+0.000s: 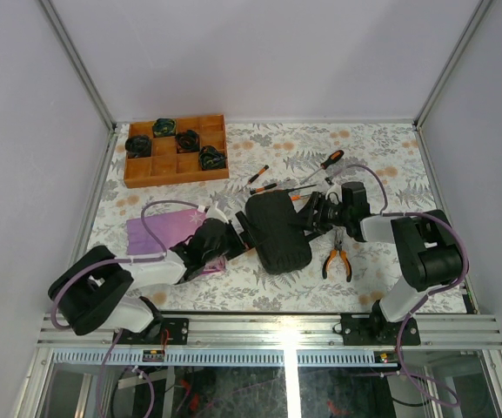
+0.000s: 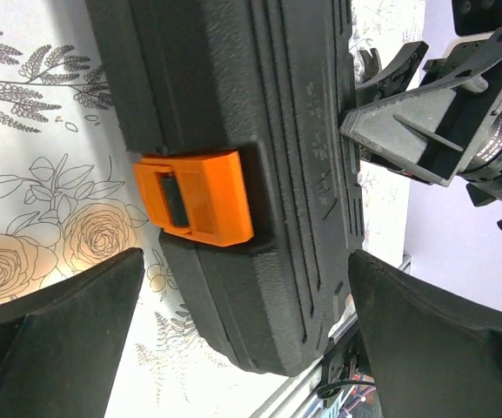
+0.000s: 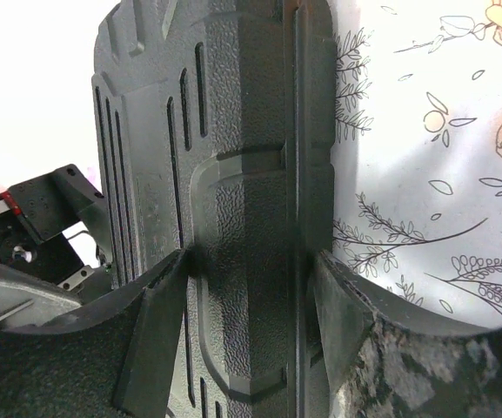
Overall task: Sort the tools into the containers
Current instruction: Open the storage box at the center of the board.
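Bracing, then unlatching, is how we read this step. Left: the left gripper (image 1: pixel 231 235), fingers spread wide, faces the orange plastic latch (image 2: pixel 197 196) and touches nothing. Centre: the black rounded-rectangle hard plastic case (image 1: pixel 277 231) lies closed mid-table between both arms. Its long axis runs far to near, with the near end skewed slightly right and the latch side pointing left. Right: the right gripper (image 3: pixel 249 261) pinches the case's right-hand edge. We'd make that pinch firm, then hook one left fingertip under the latch's free edge so the case can't slide.
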`<move>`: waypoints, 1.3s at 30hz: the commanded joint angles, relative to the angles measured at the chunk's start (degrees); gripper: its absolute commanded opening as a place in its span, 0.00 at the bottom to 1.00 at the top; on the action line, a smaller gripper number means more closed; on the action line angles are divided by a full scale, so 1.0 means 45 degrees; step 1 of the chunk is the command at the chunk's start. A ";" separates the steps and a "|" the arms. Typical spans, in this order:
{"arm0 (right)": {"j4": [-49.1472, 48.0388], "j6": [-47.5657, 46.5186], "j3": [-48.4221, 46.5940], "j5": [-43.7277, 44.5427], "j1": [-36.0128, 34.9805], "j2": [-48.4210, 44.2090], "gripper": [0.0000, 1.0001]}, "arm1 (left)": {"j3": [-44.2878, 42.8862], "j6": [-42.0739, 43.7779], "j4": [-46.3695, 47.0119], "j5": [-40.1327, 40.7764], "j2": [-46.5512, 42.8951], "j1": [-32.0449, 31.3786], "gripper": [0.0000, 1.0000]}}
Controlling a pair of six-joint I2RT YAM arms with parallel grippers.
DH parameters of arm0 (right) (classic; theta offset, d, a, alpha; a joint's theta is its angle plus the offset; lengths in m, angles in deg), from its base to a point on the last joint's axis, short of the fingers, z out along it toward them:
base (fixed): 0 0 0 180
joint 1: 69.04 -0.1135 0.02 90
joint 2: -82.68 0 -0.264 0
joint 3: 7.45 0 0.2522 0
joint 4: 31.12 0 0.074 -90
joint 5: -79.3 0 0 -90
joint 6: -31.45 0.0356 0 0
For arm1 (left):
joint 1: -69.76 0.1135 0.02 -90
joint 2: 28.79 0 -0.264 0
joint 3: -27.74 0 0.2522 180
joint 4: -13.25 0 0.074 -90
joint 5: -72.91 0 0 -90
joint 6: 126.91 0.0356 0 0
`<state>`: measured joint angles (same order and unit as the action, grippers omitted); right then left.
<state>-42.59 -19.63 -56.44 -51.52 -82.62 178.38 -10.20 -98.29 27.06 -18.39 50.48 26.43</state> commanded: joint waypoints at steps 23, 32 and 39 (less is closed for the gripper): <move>0.1378 -0.0664 0.0903 0.1042 0.0963 0.1038 0.54 | 0.1112 -0.1452 0.7740 -0.0490 0.3578 0.0895 1.00; 0.1345 -0.0660 0.0896 0.0927 0.0970 0.0978 0.54 | 0.0613 -0.1291 0.7952 -0.0753 0.4153 0.0957 0.91; 0.1451 -0.0754 0.0874 0.0904 0.0987 0.0887 0.53 | 0.0274 -0.0971 0.7511 -0.0835 0.4335 0.0956 0.77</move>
<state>-45.56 -18.41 -55.32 -55.58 -79.37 179.54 -7.30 -105.00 58.20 -21.71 69.51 30.45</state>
